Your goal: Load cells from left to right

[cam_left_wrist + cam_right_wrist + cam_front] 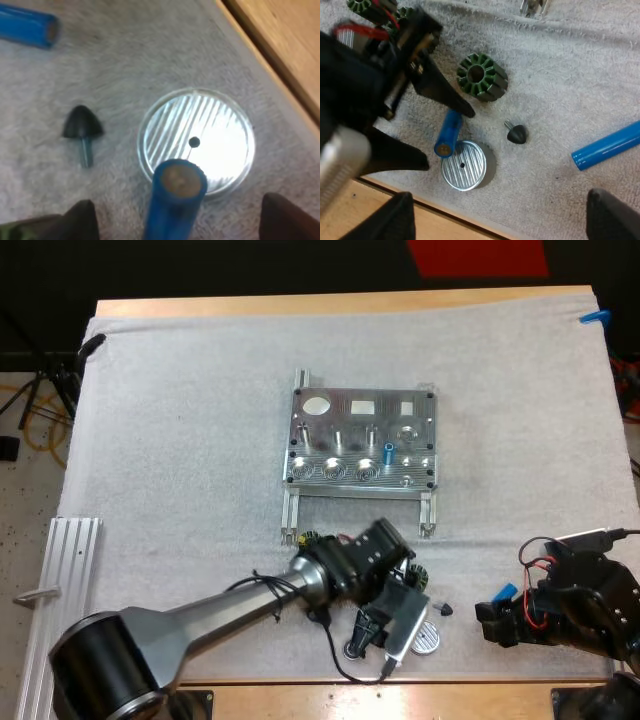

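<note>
Left side of the mat [170, 430] is wide open; near right's cluttered: ribbed disc [197, 140], dark plug [81, 125], green ring [481, 76], loose blue cylinder [607, 146].

bright even light, glare on the metal disc [220, 145].

left arm [230, 605]: silver-grey round tube, black cylindrical joint at near end
left gripper [449, 139]: black body, tapered black fingers [445, 96]
right gripper [490, 622]: black, blocky housing

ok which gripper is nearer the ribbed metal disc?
Left. The left gripper is at the ribbed metal disc's edge, open around a blue cell; the right gripper is off to its right, well clear of it.
</note>
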Tool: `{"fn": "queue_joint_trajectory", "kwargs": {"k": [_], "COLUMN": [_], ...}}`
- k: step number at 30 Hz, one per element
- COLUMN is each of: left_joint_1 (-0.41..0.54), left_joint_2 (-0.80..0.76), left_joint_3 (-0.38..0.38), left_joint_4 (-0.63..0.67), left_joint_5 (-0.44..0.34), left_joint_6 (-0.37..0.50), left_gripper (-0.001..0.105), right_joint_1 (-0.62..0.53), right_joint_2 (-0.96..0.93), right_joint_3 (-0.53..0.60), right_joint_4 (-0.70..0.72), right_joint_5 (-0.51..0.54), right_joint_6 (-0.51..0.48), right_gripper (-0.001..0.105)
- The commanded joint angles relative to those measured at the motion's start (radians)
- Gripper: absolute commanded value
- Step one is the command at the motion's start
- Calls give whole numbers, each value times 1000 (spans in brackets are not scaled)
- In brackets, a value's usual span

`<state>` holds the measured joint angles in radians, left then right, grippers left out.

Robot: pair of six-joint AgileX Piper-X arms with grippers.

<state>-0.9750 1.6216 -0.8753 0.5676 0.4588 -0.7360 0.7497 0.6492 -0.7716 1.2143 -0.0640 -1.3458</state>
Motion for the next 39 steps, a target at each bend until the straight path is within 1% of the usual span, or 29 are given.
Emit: {"fn": "queue_joint_trajectory", "kwargs": {"k": [1, 3, 6, 13, 16, 17, 19, 21, 22, 24, 26, 28, 31, 33, 37, 39], "left_joint_1": [-13, -20, -20, -20, -23, -27, -31, -38, -40, -42, -42, -42, -42, -36, -4, 26], "left_joint_2": [4, 6, 6, 6, 6, 6, 6, 6, 6, 6, 6, 3, -16, -51, -126, -182], "left_joint_3": [0, 0, 0, 0, 0, 0, 0, 0, 0, 0, 0, 0, -4, -10, -19, -18], "left_joint_4": [-22, -30, -29, -33, -33, -33, -33, -33, -33, -33, -33, -33, -33, -30, -20, -13], "left_joint_5": [-47, -90, -107, -104, -81, -81, -81, -81, -81, -81, -81, -86, -101, -129, -134, -134], "left_joint_6": [-1, 0, 0, 0, 0, 0, 0, 0, 0, 0, -9, -34, -116, -169, -218, -261], "left_gripper": [62, 55, 49, 49, 49, 47, 38, 24, 21, 10, 5, 3, 2, 2, 2, 2], "right_joint_1": [-2, -2, -2, -2, -2, -2, -2, -2, -2, -2, -2, -2, -2, -2, -2, -2], "right_joint_2": [-3, -3, -3, -3, -3, -3, -3, -3, -3, -3, -3, -3, -3, -3, -3, -3], "right_joint_3": [-2, -2, -2, -2, -2, -2, -2, -2, -2, -2, -2, -2, -2, -2, -2, -2], "right_joint_4": [-6, -6, -6, -6, -6, -6, -6, -6, -6, -6, -6, -6, -6, -6, -23, -61], "right_joint_5": [-9, -9, -9, -9, -9, -9, -9, -9, -9, -7, -2, 1, 13, 20, 16, 0], "right_joint_6": [-5, -5, -5, -25, -27, -27, -27, -27, -27, -27, -27, -27, -27, -27, -27, -25], "right_gripper": [69, 69, 69, 69, 69, 69, 69, 69, 69, 69, 69, 69, 69, 69, 69, 69]}}
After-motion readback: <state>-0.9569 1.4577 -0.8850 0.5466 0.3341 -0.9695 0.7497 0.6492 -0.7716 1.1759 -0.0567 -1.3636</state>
